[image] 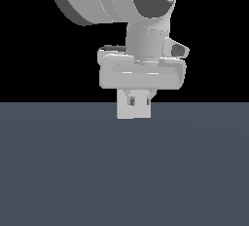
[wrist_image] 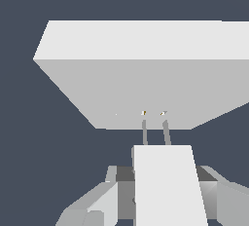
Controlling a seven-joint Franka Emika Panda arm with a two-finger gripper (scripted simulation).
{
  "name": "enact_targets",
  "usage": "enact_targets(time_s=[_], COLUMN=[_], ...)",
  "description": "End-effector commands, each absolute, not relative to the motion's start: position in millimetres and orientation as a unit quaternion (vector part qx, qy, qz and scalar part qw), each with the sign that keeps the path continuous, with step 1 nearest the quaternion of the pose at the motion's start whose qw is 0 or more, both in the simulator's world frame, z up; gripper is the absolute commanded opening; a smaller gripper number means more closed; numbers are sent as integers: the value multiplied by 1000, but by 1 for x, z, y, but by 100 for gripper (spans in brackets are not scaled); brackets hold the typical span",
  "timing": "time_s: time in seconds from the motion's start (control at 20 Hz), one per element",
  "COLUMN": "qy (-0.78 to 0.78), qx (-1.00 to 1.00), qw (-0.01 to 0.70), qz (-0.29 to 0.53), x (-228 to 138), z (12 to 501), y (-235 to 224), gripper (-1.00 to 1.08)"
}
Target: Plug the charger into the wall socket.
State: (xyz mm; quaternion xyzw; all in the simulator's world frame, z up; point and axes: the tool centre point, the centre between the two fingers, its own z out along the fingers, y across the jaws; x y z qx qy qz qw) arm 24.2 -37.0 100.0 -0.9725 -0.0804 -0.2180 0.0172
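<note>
Wrist view, nearest first: hand (wrist_image: 163, 191) clenched on the charger (wrist_image: 165, 186), one finger on either flank, so the block is carried with its prongs (wrist_image: 155, 132) pointing ahead. Grip sits at the rear of the block, judged to keep the pronged end free for insertion. Prong tips stop just short of the two yellowish holes (wrist_image: 153, 113) in the wall socket (wrist_image: 141, 69), a small gap still between tips and holes. Plate stands upright facing the block. Exterior view: hand (image: 139, 96) hangs low over the dark bench (image: 124, 171), white block beneath it. Judgement: aligned; a straight push remains.
</note>
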Motion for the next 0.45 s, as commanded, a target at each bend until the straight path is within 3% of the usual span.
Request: enact_targets(time_s=[0.0, 0.4], qy=[-80, -80], qx=[-972, -972], qw=[17, 17], qz=[-218, -218], x=[34, 46], z=[100, 100], y=[-35, -33], gripper=[-100, -100])
